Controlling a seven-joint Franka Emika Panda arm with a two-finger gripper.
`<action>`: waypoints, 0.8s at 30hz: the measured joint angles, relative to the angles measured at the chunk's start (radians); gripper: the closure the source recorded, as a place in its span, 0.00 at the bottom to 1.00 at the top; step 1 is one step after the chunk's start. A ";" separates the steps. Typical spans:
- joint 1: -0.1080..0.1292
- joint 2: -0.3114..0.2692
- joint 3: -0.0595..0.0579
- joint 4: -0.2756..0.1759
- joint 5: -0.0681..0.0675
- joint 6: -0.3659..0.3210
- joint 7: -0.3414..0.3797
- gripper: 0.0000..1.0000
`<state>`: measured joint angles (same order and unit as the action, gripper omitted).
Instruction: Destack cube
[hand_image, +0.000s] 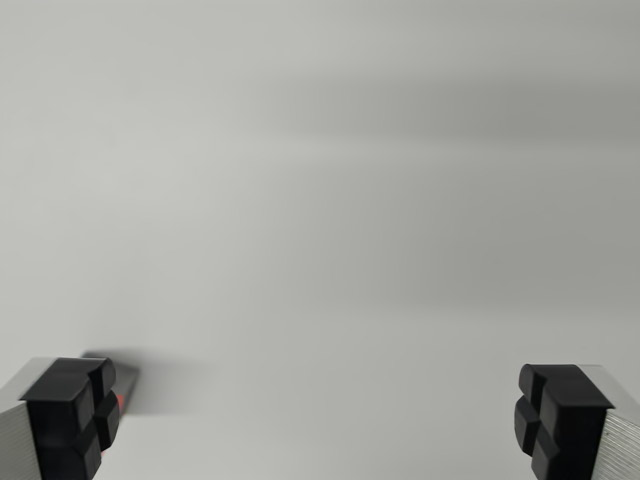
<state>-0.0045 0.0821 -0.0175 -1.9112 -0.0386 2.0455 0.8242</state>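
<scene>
Grey blurred surface (320, 200) fills the view beneath the claw (320, 420), spread wide and holding nothing.

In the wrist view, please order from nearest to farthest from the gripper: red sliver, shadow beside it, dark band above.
1. Red sliver, low at the wrist view's left, by a pad of the gripper.
2. Shadow, beside it; too close to call against 1.
3. Dark band, high on the surface, farthest.
</scene>
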 joint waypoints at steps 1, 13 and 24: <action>0.000 0.000 0.000 -0.001 0.000 0.000 0.000 0.00; 0.007 -0.010 0.002 -0.029 0.000 0.013 0.019 0.00; 0.016 -0.032 0.010 -0.081 0.000 0.041 0.057 0.00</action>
<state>0.0118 0.0503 -0.0077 -1.9925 -0.0386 2.0862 0.8815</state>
